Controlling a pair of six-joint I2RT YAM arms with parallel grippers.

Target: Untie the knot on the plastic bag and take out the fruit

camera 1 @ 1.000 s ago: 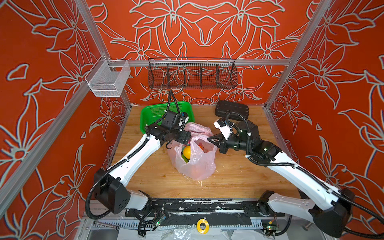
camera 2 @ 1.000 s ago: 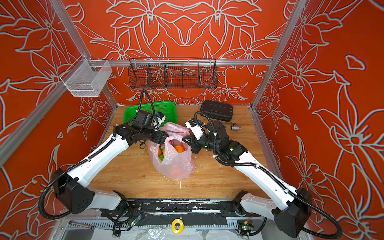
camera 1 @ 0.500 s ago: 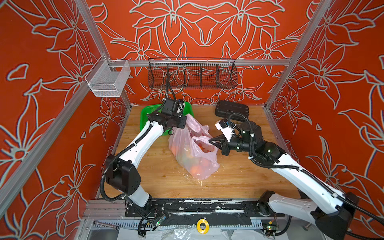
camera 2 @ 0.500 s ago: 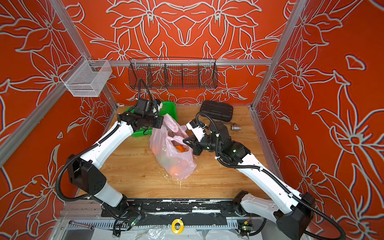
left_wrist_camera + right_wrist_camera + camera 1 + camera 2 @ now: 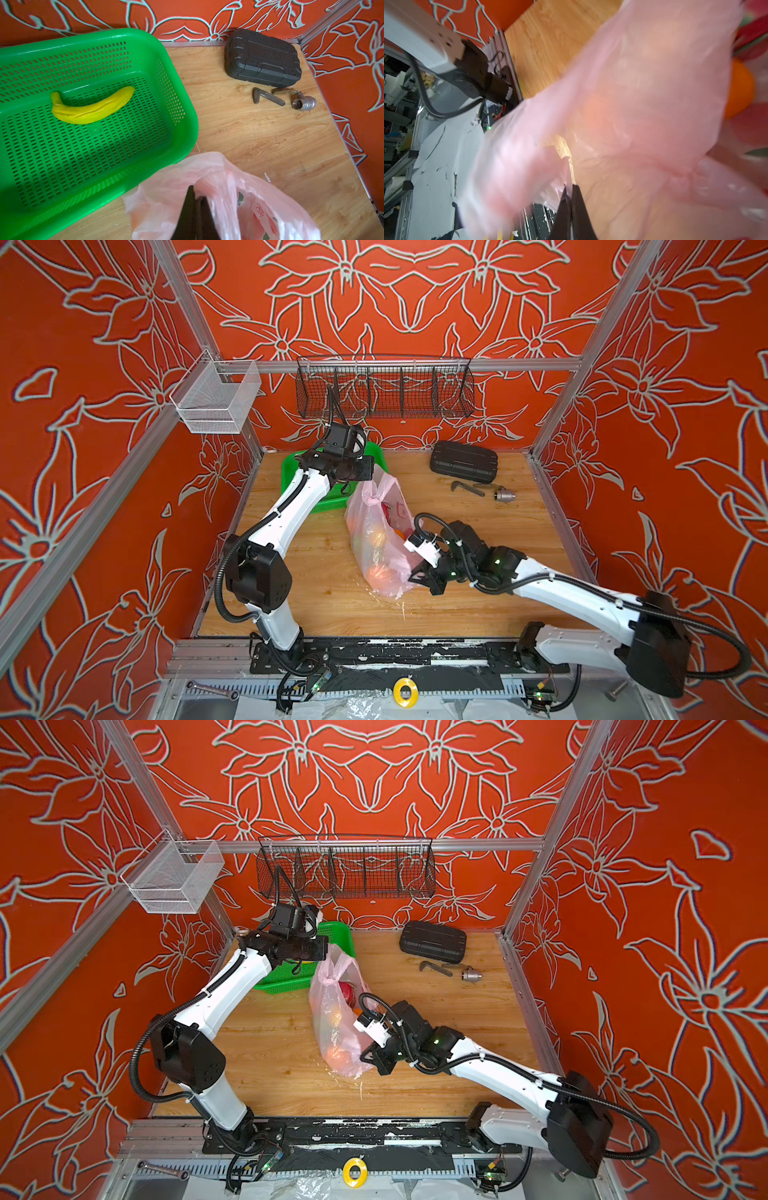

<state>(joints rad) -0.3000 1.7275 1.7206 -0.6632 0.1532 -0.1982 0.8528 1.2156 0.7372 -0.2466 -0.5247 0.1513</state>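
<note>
- Pinching the bag (image 5: 374,531) at both ends: left gripper (image 5: 196,196) clamps its top, right gripper (image 5: 569,194) its bottom corner.
- Bag runs lengthwise between them, fruit (image 5: 740,89) inside, nearer the right gripper.

No text can be read for certain. The bag (image 5: 239,187) carries small red printed characters beside its fruit print, too blurred to make out. The case (image 5: 262,58), at 1 o'clock from the bag on the counter (image 5: 249,135), shows a faint embossed mark, illegible.
</note>
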